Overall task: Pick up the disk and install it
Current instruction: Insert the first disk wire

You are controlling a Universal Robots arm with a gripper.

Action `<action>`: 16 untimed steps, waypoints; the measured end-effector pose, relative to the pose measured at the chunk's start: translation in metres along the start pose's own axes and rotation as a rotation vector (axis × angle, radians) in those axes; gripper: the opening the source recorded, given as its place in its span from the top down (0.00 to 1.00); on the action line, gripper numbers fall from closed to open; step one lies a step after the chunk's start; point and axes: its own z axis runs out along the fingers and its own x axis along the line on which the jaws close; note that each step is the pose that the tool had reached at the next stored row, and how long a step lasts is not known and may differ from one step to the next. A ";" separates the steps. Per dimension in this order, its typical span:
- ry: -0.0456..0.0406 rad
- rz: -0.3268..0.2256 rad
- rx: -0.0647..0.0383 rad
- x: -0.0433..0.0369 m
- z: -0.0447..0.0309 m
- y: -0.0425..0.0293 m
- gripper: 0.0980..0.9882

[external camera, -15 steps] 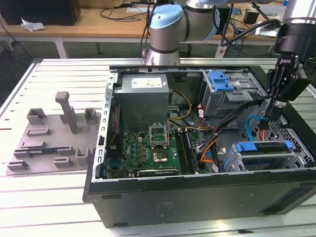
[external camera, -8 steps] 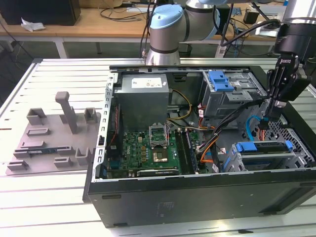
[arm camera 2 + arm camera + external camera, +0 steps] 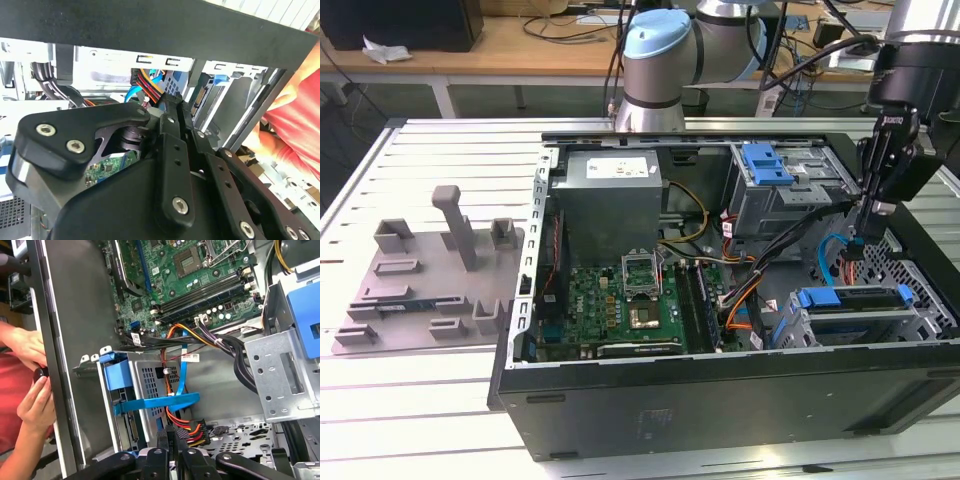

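Note:
The disk (image 3: 855,318), silver with a blue rail on top, lies in the drive cage at the near corner of the open computer case (image 3: 720,400), on the exterior view's right. My gripper (image 3: 861,238) hangs just above that cage, inside the case. In both wrist views its black fingers (image 3: 165,440) stand nearly closed. Their tips (image 3: 172,107) sit beside the orange, red and yellow power wires (image 3: 192,427) and a blue data cable (image 3: 182,370). I cannot tell whether a cable is pinched. The blue data cable crosses the cage below the fingers.
A person's hands (image 3: 30,385) hold a small black object outside the case, with a red sleeve (image 3: 295,115) close by. A second bay with a blue caddy (image 3: 767,163) sits farther back. A grey fixture plate (image 3: 420,290) lies on the table on the exterior view's left.

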 end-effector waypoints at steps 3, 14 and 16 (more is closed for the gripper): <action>-0.0585 0.004 0.025 0.0132 0.0028 0.0101 0.92; -0.1387 0.006 0.037 0.0274 0.0075 0.0080 0.92; -0.1481 0.007 0.039 0.0297 0.0077 0.0076 0.92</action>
